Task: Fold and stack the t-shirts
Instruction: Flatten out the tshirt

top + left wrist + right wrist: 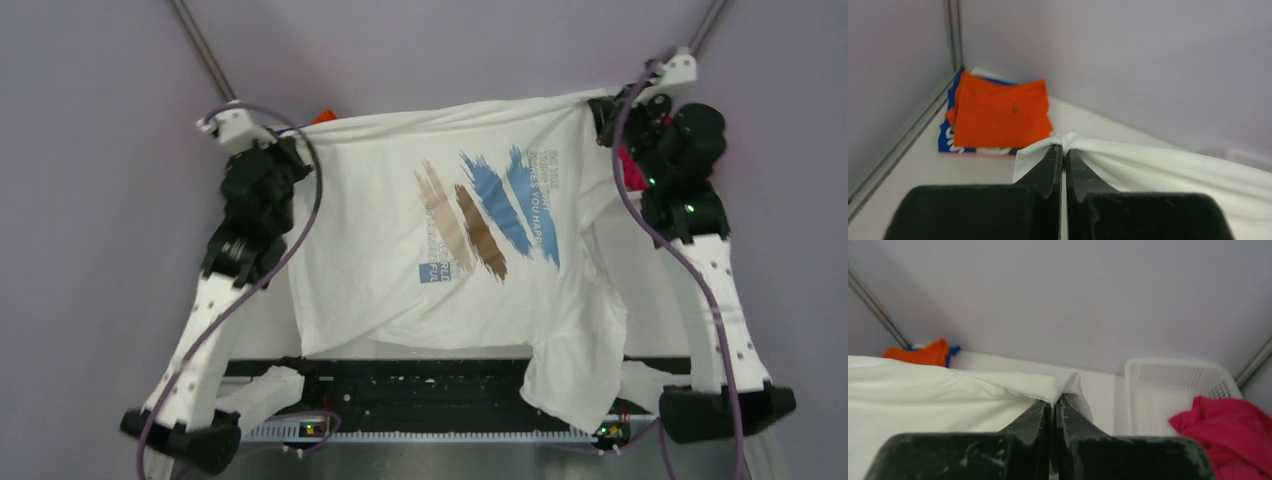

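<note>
The white t-shirt (400, 250) of soft cloth, printed with diagonal blue and brown brush strokes, is spread wide across the middle of the white worktop (923, 170), print side up. Both arms hold it by its far edge. The left tool (296, 138) sits at 10 o'clock of the shirt. The left wrist view shows its black fingers (1050, 165) clenched together on a bunched corner of the white cloth. The right tool (600, 112) sits at 2 o'clock. In the right wrist view its fingers (1035, 420) are likewise pressed tight on the opposite corner, which folds over their tips. Between the two tools the far edge runs taut and nearly straight. At 5 o'clock a loose part of the shirt droops over the black rail (420, 385) at the near edge of the worktop. Whether the middle of the shirt rests on the worktop or hangs just above it is hard to tell from overhead.

At 11 o'clock, in the far left corner, a folded orange t-shirt (998, 115) lies on top of a folded blue-patterned t-shirt (945, 137), whose edges show along the left side and beneath it. At 2 o'clock, beyond the right tool, a white plastic mesh basket (1168, 375) stands on the worktop with a crumpled magenta-pink t-shirt (1233, 430) in it, lying against its right side.
</note>
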Robot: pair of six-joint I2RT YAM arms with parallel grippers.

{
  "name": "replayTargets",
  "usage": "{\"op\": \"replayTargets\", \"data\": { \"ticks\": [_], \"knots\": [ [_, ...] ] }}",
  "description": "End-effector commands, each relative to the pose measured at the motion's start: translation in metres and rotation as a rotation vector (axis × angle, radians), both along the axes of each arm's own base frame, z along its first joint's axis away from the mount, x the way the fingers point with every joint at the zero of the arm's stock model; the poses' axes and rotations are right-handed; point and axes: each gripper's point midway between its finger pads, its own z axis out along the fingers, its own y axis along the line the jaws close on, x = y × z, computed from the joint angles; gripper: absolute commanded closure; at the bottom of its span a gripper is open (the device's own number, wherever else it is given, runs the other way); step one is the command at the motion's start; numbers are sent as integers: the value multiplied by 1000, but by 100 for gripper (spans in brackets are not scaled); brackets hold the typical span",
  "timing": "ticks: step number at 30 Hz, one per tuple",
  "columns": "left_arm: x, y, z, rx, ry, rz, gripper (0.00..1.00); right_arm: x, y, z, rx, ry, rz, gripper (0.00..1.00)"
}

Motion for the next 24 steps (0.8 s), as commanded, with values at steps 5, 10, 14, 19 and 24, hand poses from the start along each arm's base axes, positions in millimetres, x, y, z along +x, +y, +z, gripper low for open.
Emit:
{"op": "replayTargets", "data": {
  "ticks": [5,10,14,19,24],
  "knots": [
    [157,14,-246,30,633,234,39,174,18,-223,-41,379,-11,82],
    [189,7,-279,36,706,216,1,214,31,-302,-154,565,-48,16],
    [192,-9,-279,11,685,122,1,214,34,-299,-217,521,-127,1],
    [175,-33,-295,-35,759,-21,1,192,40,-282,-192,483,-133,1],
    [148,-61,-316,-127,815,-164,1,148,44,-289,-68,522,-127,1]
  ]
}}
